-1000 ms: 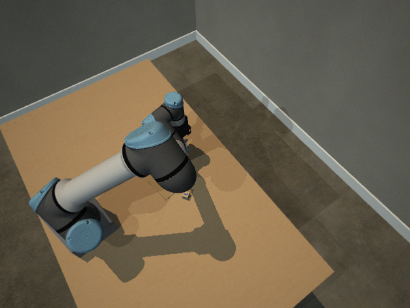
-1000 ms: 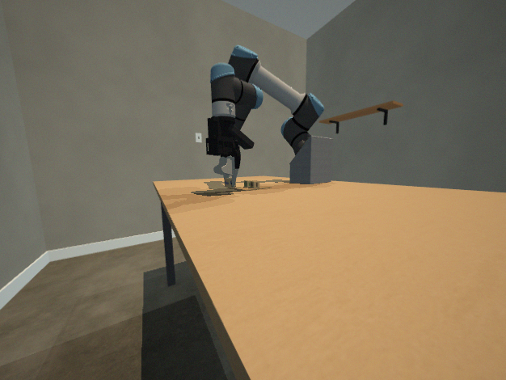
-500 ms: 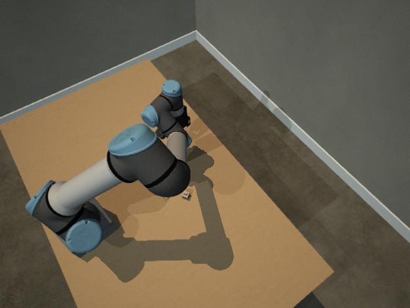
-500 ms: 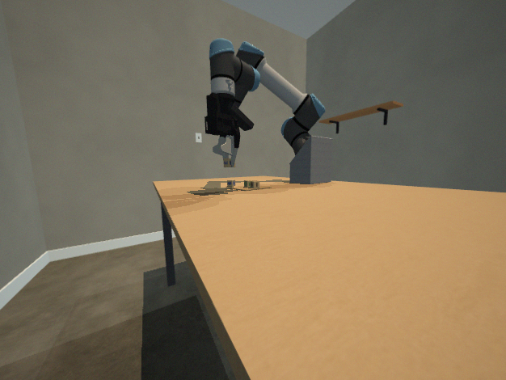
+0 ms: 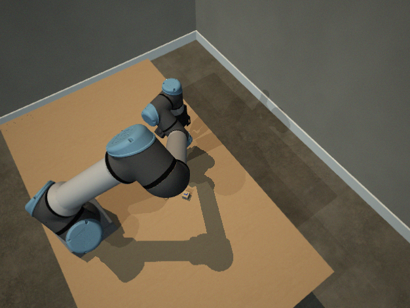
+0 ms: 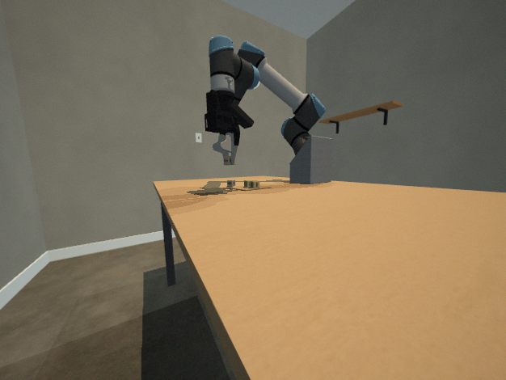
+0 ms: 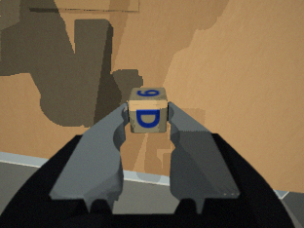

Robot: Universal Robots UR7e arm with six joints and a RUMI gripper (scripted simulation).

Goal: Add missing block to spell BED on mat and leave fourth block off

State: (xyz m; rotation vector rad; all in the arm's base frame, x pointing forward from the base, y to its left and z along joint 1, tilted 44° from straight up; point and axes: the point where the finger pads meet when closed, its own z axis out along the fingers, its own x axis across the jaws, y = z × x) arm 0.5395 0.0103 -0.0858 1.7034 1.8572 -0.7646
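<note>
My gripper (image 7: 148, 103) is shut on a tan block with a blue D (image 7: 147, 117) on the face toward the wrist camera; the face above it carries a blue 9 or 6. In the exterior view the gripper (image 6: 227, 157) holds this block well above the table, near its far left edge. Below it, a block with blue print (image 6: 230, 183) and two blocks close together (image 6: 250, 183) rest on the table. In the top view one block marked L (image 5: 186, 194) shows beside the arm's elbow. The arm hides the other blocks there, and I cannot make out the mat's outline.
The robot's grey base pedestal (image 6: 310, 159) stands at the far end of the table. The table edge (image 6: 163, 196) runs close to the left of the blocks. A wall shelf (image 6: 359, 111) hangs behind the base.
</note>
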